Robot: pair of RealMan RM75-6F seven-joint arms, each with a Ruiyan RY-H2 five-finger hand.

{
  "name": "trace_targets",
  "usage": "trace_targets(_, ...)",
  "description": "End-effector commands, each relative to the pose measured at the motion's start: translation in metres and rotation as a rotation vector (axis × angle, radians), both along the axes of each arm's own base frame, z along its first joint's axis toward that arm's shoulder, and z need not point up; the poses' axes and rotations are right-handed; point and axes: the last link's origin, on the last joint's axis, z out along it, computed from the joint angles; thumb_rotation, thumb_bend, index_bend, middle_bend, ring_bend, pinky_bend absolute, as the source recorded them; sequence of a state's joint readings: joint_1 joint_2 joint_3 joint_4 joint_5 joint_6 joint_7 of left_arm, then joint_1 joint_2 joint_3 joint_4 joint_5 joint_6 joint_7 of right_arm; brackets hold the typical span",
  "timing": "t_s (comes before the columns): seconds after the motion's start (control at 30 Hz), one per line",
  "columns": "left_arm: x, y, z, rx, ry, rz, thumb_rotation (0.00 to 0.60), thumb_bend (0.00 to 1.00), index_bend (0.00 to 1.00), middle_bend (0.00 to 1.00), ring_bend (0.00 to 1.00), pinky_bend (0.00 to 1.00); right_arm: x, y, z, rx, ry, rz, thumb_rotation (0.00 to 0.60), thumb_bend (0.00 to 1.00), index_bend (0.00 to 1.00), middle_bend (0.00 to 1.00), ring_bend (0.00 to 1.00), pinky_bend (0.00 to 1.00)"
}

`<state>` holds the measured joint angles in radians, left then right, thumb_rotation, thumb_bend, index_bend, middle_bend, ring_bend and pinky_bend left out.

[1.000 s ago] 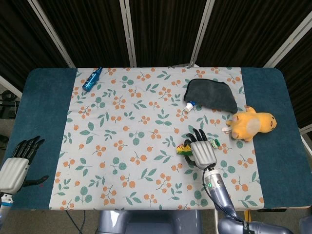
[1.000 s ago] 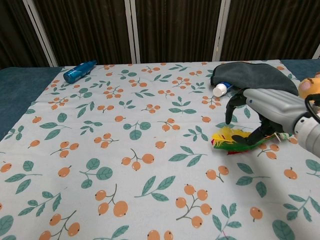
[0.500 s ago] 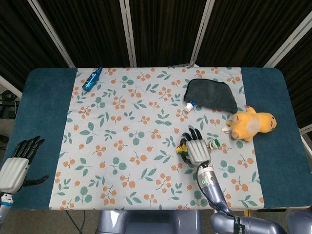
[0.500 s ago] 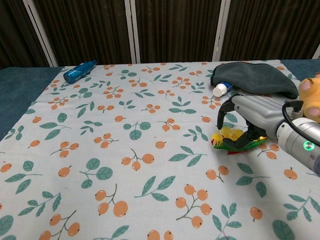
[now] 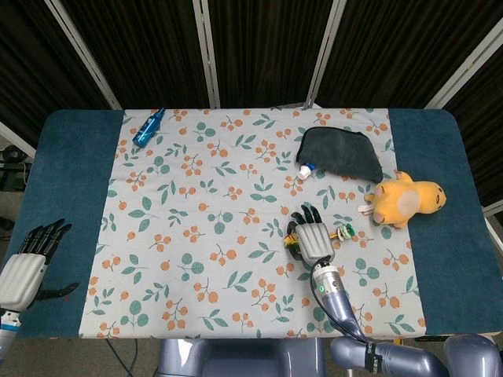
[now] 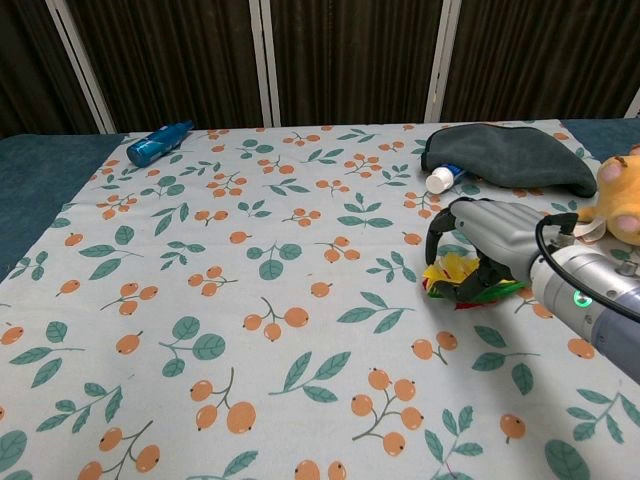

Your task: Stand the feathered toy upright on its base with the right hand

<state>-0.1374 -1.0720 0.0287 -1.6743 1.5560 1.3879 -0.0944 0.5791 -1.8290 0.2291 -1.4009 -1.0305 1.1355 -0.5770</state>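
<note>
We are seeing the right robot hand (image 5: pixel 313 239) hanging low over the feathered toy (image 6: pixel 452 283), palm down, its fingers (image 6: pixel 436 234) curling over the near end of the toy; from the chest view the fingers look draped around the feathers, but we cannot tell whether they are actually gripping it or only cupping it. The feathered toy is lying on its side on the patterned cloth (image 5: pixel 196 236) that is covering the middle of the table (image 5: pixel 71 181), toward the right half and near the front, with yellow, green and red feathers sticking out at the left of the hand and its small base end (image 5: pixel 346 231) showing at the right in the head view. The left robot hand (image 5: pixel 27 263) is held above the front left corner of the table, holding nothing, fingers apart. Behind the toy, a dark grey cloth (image 5: pixel 340 154) is lying partly over a small white bottle (image 5: pixel 306 169), an orange plush animal (image 5: pixel 405 199) is sitting at the right, and a blue bottle (image 5: pixel 148 128) is lying at the far left of the patterned cloth
</note>
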Motion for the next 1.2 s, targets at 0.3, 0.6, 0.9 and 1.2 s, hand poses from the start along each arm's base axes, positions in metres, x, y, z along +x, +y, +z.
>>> trace_targets(0.3,0.000,0.000,0.000,-0.003,-0.005,0.005,0.594,0.10,0.00,0.00,0.00,0.00,0.003,-0.001,0.000,-0.011,0.008,0.016,0.600,0.31,0.45,0.19,0.00,0.00)
trace_targets(0.6,0.001,0.000,0.000,-0.004,-0.006,0.004,0.592,0.10,0.00,0.00,0.00,0.00,-0.003,0.006,-0.007,0.003,0.009,-0.016,0.600,0.34,0.48,0.19,0.00,0.00)
trace_targets(0.9,0.001,0.001,0.000,-0.004,-0.010,0.006,0.595,0.10,0.00,0.00,0.00,0.00,-0.001,0.008,-0.012,0.002,-0.003,-0.014,0.600,0.44,0.54,0.21,0.00,0.00)
trace_targets(1.2,0.001,0.000,0.000,-0.006,-0.014,0.006,0.595,0.10,0.00,0.00,0.00,0.00,0.001,0.010,-0.013,0.004,-0.011,-0.014,0.600,0.49,0.57,0.23,0.00,0.00)
